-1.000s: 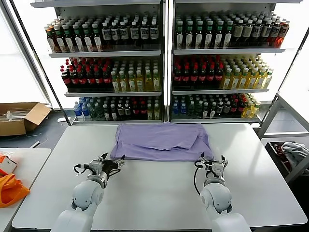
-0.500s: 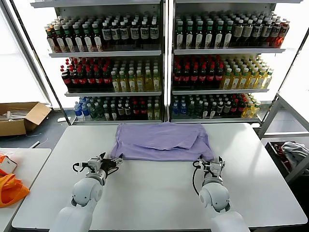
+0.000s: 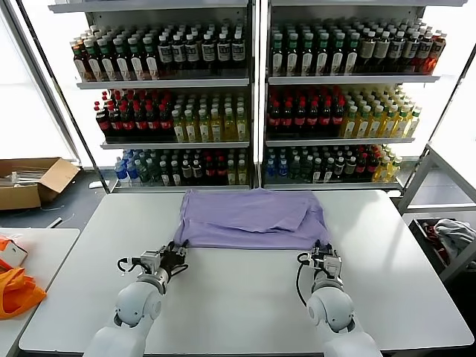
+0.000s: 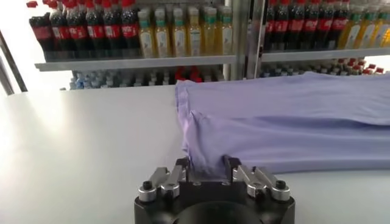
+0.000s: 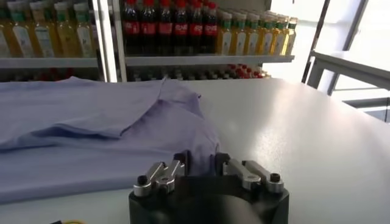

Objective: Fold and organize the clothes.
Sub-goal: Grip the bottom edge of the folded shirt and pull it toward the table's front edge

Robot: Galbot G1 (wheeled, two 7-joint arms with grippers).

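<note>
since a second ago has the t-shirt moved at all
No. The lavender T-shirt has not slid toward the robot: its near hem still lies just as far from the table's far edge, both near corners between the fingers of the left tool and right tool.

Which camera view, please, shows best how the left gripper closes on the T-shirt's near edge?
The left wrist view: the left gripper has the T-shirt corner between its fingers. The head view shows that gripper small at the hem; the right wrist view shows only the right gripper.

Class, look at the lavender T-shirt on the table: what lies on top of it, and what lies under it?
A folded-over layer of the lavender T-shirt lies on top of it. Under it only the white table shows around its edges; anything beneath the cloth is covered.
</note>
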